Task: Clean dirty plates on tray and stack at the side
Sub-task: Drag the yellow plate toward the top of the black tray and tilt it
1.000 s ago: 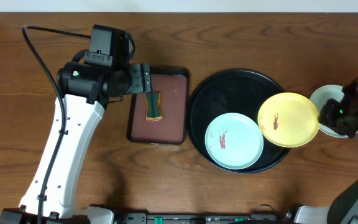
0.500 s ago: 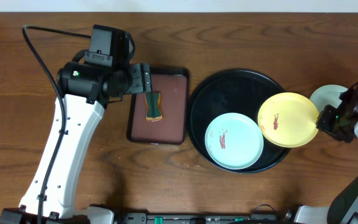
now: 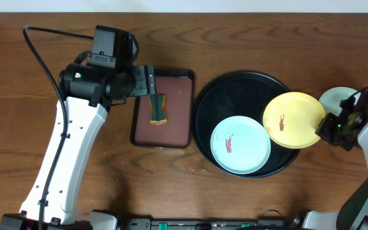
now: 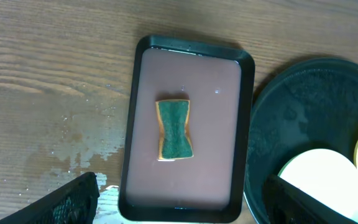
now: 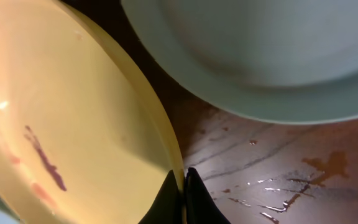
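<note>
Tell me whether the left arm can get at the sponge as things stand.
Probably yes. The left gripper hangs open over the sponge, which lies bare in the small rectangular tray, with nothing over or against it.

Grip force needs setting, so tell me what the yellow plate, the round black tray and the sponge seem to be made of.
The yellow plate: probably plastic or melamine, smooth with a soft sheen; thin rim, light glints. The round black tray: likely plastic or lacquer, glossy; it shows reflections. The sponge: foam, yellow-orange body under a matte, rough green scouring face.
</note>
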`<state>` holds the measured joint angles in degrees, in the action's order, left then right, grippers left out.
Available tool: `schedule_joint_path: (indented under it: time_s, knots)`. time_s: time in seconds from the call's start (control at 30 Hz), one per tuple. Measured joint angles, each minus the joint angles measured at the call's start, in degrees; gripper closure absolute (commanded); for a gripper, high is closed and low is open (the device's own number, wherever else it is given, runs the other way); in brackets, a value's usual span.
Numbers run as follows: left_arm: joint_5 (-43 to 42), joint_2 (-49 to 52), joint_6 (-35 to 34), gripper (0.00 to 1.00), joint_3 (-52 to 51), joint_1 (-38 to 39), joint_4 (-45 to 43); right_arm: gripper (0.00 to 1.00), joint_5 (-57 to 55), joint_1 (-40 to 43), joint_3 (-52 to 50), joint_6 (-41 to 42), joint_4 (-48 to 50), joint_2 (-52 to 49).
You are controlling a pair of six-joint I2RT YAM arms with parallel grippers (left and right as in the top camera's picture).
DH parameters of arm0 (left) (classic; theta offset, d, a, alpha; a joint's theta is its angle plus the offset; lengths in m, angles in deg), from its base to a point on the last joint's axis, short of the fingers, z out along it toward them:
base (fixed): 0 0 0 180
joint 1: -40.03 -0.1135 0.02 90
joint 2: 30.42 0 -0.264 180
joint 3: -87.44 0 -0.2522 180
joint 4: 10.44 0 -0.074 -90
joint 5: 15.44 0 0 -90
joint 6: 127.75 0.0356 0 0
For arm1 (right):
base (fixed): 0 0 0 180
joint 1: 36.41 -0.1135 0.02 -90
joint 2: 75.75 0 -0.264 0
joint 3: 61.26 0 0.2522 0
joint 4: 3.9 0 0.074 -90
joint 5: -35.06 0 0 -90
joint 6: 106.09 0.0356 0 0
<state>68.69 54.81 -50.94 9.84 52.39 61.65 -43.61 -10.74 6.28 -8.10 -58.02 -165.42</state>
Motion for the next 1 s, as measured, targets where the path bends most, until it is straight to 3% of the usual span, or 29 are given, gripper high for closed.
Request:
schedule_joint_path:
  time_s: [0.23,0.53,0.9,1.0]
  knots:
    - [0.00,0.00,0.00,0.15,0.00,0.00,0.00,0.99,4.24,-3.80,9.27,0.61,1.29,0.13]
    - [0.00,0.00,0.00,0.15,0.00,0.00,0.00,0.99,-0.70,-20.90,10.03,3.43,12.63,-4.55]
    - [0.00,0.00,0.00,0.15,0.00,0.00,0.00,0.98,-4.76,-24.22,10.03,19.41,14.62,-14.64]
    - [0.00,0.00,0.00,0.15,0.00,0.00,0.00,0.87,-4.81,-24.26,10.01,19.69,14.64,-16.46]
